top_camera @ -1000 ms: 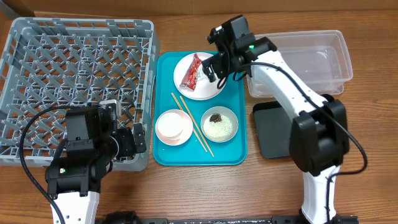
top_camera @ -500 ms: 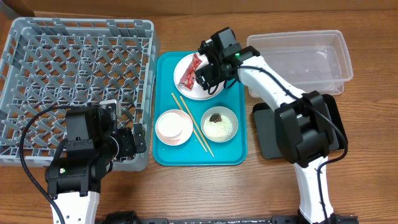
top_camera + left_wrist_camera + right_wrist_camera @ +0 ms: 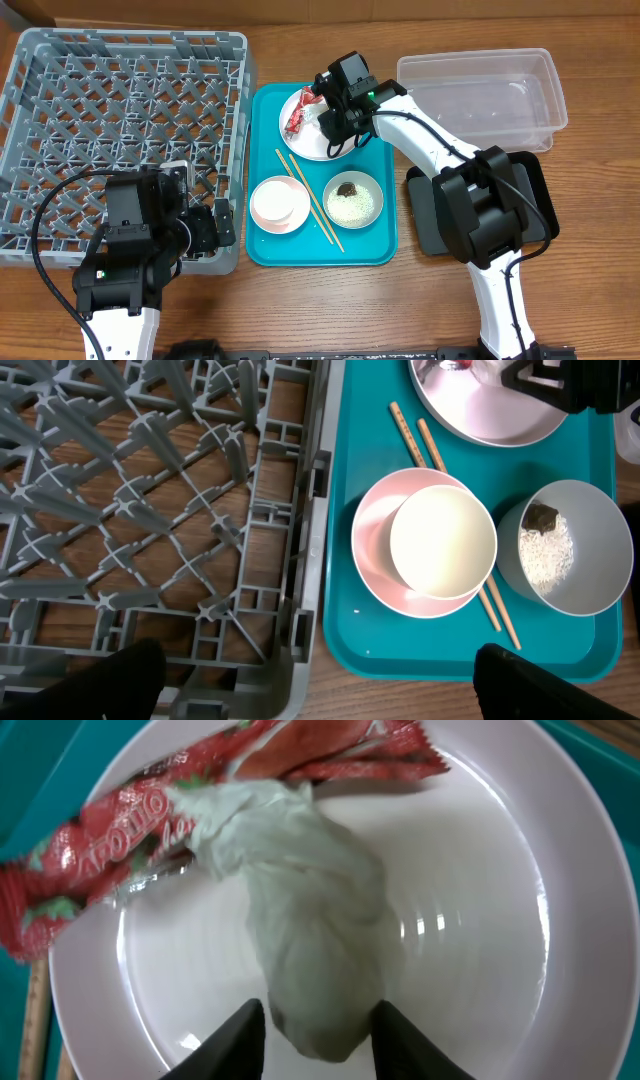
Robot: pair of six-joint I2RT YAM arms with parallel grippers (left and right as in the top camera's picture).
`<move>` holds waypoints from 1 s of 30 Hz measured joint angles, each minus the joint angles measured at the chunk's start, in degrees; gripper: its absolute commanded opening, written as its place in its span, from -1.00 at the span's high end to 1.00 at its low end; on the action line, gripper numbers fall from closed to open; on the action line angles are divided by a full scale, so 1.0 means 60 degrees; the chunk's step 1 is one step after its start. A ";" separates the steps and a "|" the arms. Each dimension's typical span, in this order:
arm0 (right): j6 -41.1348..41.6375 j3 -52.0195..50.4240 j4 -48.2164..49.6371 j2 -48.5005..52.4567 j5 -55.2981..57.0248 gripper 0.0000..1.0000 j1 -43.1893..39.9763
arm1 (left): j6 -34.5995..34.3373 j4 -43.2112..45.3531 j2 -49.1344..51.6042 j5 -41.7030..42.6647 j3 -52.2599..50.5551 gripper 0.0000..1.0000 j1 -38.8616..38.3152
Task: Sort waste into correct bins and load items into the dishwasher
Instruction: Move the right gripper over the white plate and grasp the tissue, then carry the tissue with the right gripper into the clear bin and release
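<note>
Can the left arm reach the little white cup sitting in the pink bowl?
Probably yes. The cup sits uncovered in the pink bowl, nothing lies over it, and the left gripper hangs nearby with jaws open.

In its own wrist view, the right claw (image 3: 320,1042) had its fingertips (image 3: 235,1040) in view above the bottom edge. The crumpled white tissue (image 3: 320,950) ended in frame between them, and whether they had closed on it could not be told. Ahead of the claw, the red wrapper (image 3: 90,850) was fairly sharp, its large print readable. From overhead, the claw hid the tissue beneath it and part of the white plate (image 3: 315,150). Behind it, the arm's base covered much of the black tray (image 3: 420,220). The left claw (image 3: 320,688) showed only dark tips at the bottom corners.
</note>
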 measured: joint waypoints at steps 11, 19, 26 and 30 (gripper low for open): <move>0.0069 0.0000 -0.0393 0.0000 0.0000 0.92 -0.0004 | 0.0000 0.0000 0.0000 0.0000 0.0000 -0.99 0.0000; 0.0433 0.0004 -0.0911 -0.0506 0.0444 0.92 -0.0204 | 0.0000 -0.0004 0.0000 0.0000 0.0000 -1.00 0.0000; 0.1155 0.0044 -0.1628 -0.2492 0.1559 0.92 -0.1133 | 0.0000 0.0000 0.0000 -0.0004 0.0000 -1.00 0.0000; 0.1639 0.0229 -0.2113 -0.3115 0.1993 0.90 -0.1953 | 0.0000 0.0004 0.0000 0.0000 0.0000 -1.00 0.0000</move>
